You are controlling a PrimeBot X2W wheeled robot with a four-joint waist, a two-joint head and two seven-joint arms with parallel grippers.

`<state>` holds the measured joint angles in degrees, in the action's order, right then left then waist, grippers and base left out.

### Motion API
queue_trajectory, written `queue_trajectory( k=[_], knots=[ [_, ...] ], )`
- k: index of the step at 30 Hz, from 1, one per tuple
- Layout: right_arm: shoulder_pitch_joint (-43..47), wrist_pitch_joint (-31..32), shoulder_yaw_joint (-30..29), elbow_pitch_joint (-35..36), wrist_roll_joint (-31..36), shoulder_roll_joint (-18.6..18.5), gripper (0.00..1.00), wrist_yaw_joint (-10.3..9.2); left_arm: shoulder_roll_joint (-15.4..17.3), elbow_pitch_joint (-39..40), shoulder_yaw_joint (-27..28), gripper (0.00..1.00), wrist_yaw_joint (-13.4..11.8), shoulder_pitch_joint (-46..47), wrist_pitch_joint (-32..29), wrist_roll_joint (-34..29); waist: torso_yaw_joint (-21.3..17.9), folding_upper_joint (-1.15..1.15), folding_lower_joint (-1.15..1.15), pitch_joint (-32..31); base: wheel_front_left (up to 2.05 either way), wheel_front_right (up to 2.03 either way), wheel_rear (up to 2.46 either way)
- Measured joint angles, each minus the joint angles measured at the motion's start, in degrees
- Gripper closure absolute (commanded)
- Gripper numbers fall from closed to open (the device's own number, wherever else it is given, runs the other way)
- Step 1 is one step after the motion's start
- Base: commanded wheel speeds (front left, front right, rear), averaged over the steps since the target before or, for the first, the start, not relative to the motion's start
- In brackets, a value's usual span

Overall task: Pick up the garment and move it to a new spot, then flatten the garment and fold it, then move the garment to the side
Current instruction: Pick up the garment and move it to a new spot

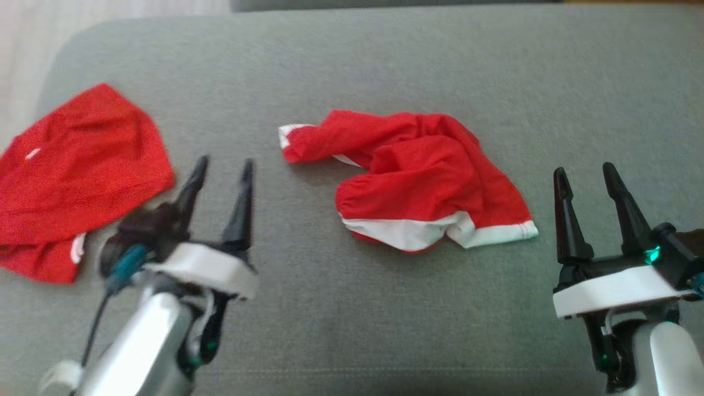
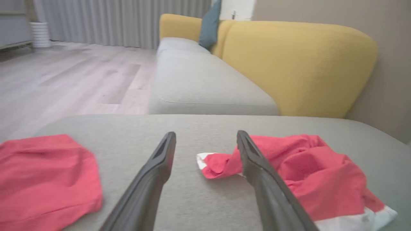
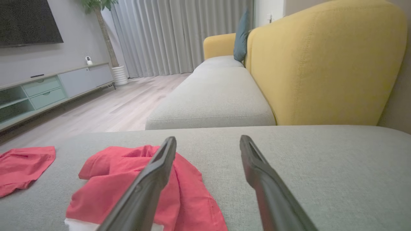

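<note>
Item: seat cushion point(image 1: 385, 55), grey woven fabric, carrying two red garments. Entry one: crumpled garment point(image 1: 423, 176), red with white hem bands, lying about the middle of the cushion, bunched in ridges, one twisted end with a white tip reaching toward the left edge, white bands turned toward the near edge. Entry two: flatter garment point(image 1: 77, 176), same red, spread at the left edge of the cushion and well apart from the first; whether any of it hangs over that edge cannot be told. Left gripper point(image 1: 224, 162): fingers spread wide, nothing between them, hovering over bare cushion just beside the flatter garment's right border. Right gripper point(image 1: 584, 169): fingers likewise wide and empty, toward the near right corner, just clear of the crumpled garment's hem. Assessment: the flatter piece reads as set aside, the crumpled one as awaiting pickup. Hazards: the two pieces match in colour, so a reach could go to the wrong one; the left fingers stand close enough to the flatter garment to snag and rumple it on any move; a pinch on one ridge of the crumpled garment may take a single layer, lifting it twisted and making it hard to flatten
</note>
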<state>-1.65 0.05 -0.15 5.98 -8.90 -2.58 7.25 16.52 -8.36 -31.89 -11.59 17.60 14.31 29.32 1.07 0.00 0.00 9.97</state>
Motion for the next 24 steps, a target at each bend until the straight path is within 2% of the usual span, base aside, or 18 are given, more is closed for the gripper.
queue_trajectory(
  k=[6,12,24],
  knots=[
    [1.8,1.0,-0.4,-1.0,0.7,0.0,0.0,0.0,1.2,0.4,7.0,0.0,1.6,-7.3,0.0,-1.8,2.7,0.0,0.0,-3.7,0.0,0.0,0.0],
    [5.0,1.6,-0.8,-1.2,0.7,0.0,0.0,0.0,1.2,0.6,8.5,0.0,3.6,-10.4,0.0,-4.5,3.2,0.0,0.0,-6.2,0.0,0.0,0.0],
    [8.4,2.5,-0.9,-1.1,0.2,0.0,0.0,0.0,1.2,0.3,10.4,0.0,4.5,-13.9,0.0,-6.2,2.4,0.0,0.0,-8.3,0.0,0.0,0.0]
  ],
)
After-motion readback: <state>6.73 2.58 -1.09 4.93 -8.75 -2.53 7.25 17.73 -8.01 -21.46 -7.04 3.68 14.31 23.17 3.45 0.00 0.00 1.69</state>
